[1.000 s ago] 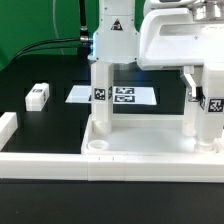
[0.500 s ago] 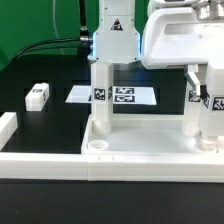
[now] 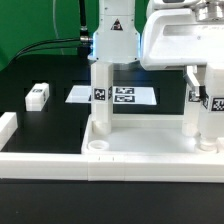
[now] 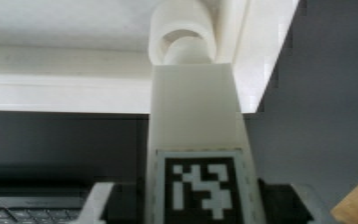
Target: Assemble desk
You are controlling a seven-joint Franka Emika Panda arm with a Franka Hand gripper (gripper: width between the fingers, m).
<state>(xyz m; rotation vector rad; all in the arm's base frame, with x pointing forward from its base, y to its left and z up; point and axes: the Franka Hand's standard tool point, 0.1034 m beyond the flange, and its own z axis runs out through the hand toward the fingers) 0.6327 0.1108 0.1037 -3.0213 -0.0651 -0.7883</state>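
The desk's tabletop is lying low in the exterior view, a white tray with raised walls sitting on the black table. Its round near-corner socket on the exterior view's left is showing empty. One standing leg is rising upright from inside the tray just behind that corner, with a black-and-white tag facing you.

On the exterior view's right, the held leg is standing upright over the tray's right end and is also showing a tag. Your wrist view has this same leg filling the middle of the picture. Its tag is nearest the camera, and its far end is meeting a rounded socket on the tabletop.

The gripper is pinching this leg. The dark fingers are pressing in on either side of its tagged end, with no gap showing. In the exterior view, the arm's white housing is hanging directly above the leg.

A thinner white post is rising just to the exterior view's left of the held leg. You cannot tell whether it is another leg or part of the tool.

A loose leg is lying flat on the table, well apart on the exterior view's left. The marker board is lying behind the standing leg. A white border rail is running along the table's near edge and along the tabletop's near side. A green backdrop is closing off the rear.
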